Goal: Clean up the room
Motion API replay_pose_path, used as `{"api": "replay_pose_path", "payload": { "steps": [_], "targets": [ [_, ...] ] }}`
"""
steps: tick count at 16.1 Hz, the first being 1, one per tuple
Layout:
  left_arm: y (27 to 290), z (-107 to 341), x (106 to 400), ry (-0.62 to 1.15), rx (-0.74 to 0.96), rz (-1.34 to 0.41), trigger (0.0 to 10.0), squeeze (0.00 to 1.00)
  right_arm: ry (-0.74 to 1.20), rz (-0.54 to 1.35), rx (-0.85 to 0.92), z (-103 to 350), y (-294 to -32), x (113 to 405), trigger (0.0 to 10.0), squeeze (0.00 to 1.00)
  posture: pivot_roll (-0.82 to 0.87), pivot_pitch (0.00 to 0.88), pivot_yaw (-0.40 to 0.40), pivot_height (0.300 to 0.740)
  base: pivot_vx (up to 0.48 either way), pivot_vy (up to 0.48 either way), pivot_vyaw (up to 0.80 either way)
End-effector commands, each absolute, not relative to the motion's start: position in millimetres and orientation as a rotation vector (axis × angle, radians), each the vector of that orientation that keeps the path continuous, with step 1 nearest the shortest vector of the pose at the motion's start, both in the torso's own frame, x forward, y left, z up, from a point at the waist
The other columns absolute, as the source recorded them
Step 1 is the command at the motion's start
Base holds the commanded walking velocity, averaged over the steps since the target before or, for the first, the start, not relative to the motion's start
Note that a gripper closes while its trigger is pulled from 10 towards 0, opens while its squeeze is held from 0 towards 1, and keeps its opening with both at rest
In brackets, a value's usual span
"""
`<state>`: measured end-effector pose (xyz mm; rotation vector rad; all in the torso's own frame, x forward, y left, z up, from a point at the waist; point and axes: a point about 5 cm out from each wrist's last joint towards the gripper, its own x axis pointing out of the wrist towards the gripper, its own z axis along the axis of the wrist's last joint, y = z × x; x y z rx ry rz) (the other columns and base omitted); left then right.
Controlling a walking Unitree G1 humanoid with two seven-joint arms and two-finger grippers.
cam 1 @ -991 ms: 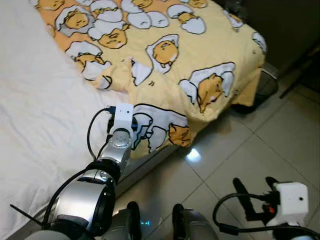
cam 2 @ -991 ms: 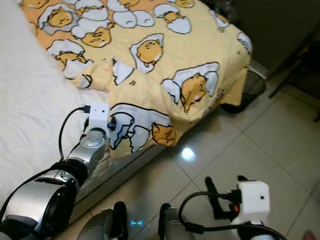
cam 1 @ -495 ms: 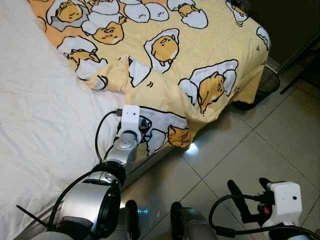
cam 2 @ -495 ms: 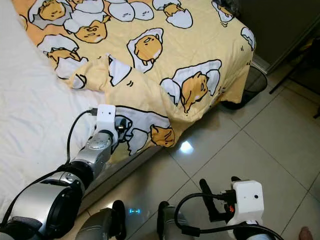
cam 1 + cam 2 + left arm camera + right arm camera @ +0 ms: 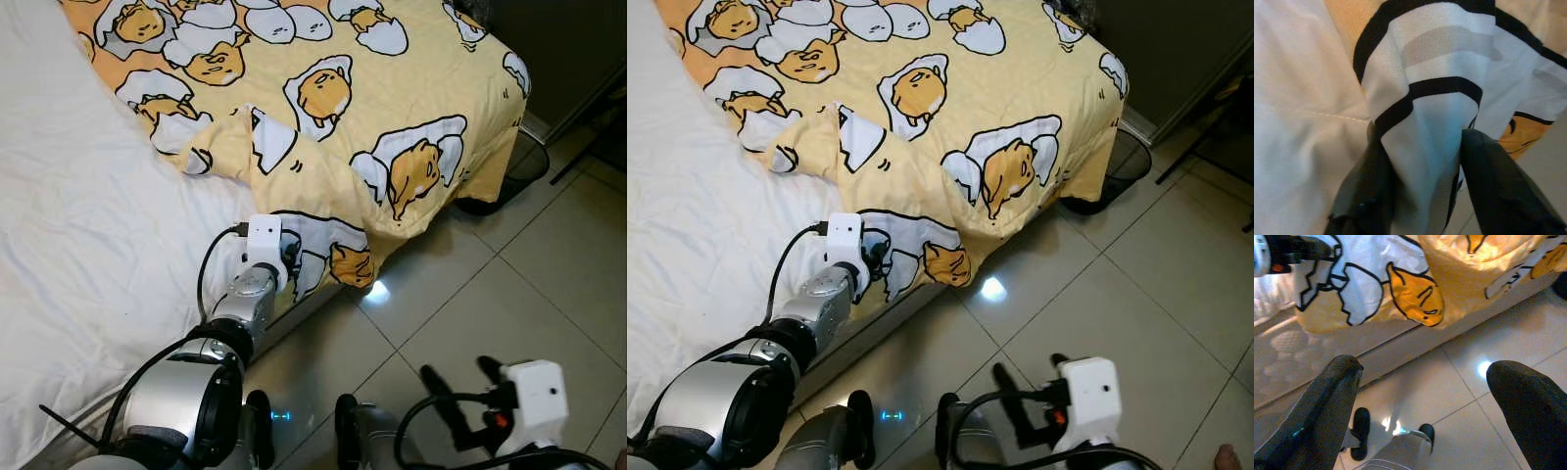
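A yellow blanket (image 5: 372, 108) printed with cartoon eggs covers the right part of the bed and hangs over its corner. Bare white sheet (image 5: 88, 245) lies to the left of it. My left gripper (image 5: 288, 257) is at the blanket's lower edge by the bed side. In the left wrist view the left gripper (image 5: 1425, 147) is open around a fold of the blanket (image 5: 1435, 49), one black finger on each side. My right gripper (image 5: 458, 380) hangs low over the tiled floor with its fingers (image 5: 1332, 396) wide apart and nothing between them.
Grey floor tiles (image 5: 509, 284) stretch to the right of the bed, with a bright light reflection (image 5: 377, 289). A dark round basket (image 5: 524, 162) stands at the bed's foot corner. A dark wall or cabinet (image 5: 578, 49) stands at the upper right. My own feet (image 5: 257, 416) stand by the bed frame.
The left gripper has slid a little along the blanket's edge towards the bed side, its fingers apart around a fold. The right gripper has shifted left. The head camera has tilted slightly.
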<state>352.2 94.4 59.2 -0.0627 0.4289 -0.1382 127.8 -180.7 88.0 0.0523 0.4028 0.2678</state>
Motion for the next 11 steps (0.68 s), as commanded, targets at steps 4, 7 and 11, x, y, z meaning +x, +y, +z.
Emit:
{"api": "replay_pose_path", "payload": {
  "steps": [4,7,11],
  "targets": [
    [74.5,51.6,342.5,0.441,-0.101,-0.301,0.0,0.00,0.419,0.296,0.047,88.3,-183.2,130.5,10.0,0.00,-0.34,0.249,-0.080,0.740,0.000,0.000,0.00],
    [71.3,46.1,337.1,0.454,-0.080,-0.363,0.0,0.00,0.404,0.306,0.038,88.5,-183.6,138.3,10.0,0.00,-0.33,0.237,-0.075,0.740,0.000,0.000,0.00],
    [73.8,41.7,332.5,0.435,0.000,-0.434,0.0,0.00,0.407,0.312,0.046,85.6,-179.0,138.9,10.0,0.00,-0.32,0.238,-0.069,0.740,0.000,0.000,0.00]
  ]
}}
